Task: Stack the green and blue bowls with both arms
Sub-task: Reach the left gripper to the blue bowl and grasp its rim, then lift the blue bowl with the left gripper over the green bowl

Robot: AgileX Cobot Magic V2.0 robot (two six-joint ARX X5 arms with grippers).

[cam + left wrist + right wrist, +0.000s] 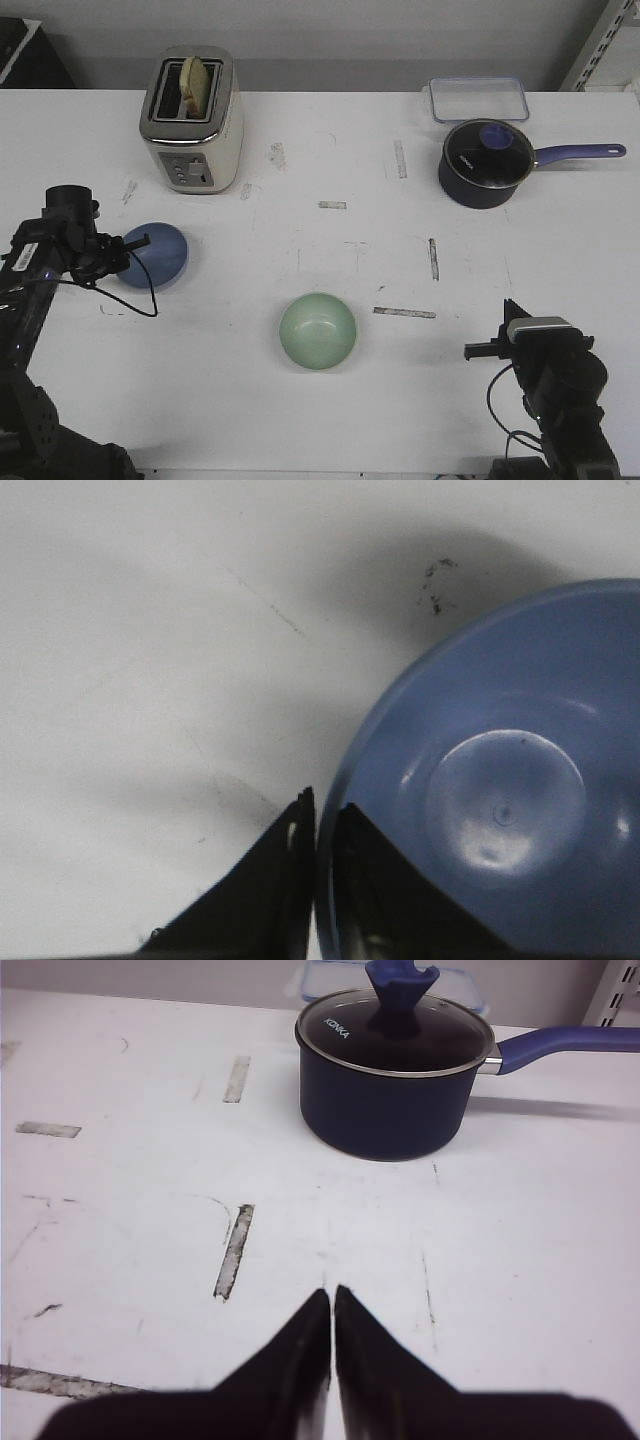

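Note:
The pale green bowl (318, 330) sits upright near the table's front middle, with no gripper at it. The blue bowl (156, 254) (500, 790) is at the left, tilted in the front view. My left gripper (133, 243) (322, 815) is shut on its rim, one finger (375, 880) inside the bowl and the other outside. My right gripper (482, 350) (332, 1295) hangs shut and empty over bare table at the front right, well apart from both bowls.
A cream toaster (192, 120) with bread in it stands at the back left. At the back right is a dark blue lidded saucepan (487, 164) (390, 1070) with its long handle pointing right, and behind it a clear lidded container (478, 98).

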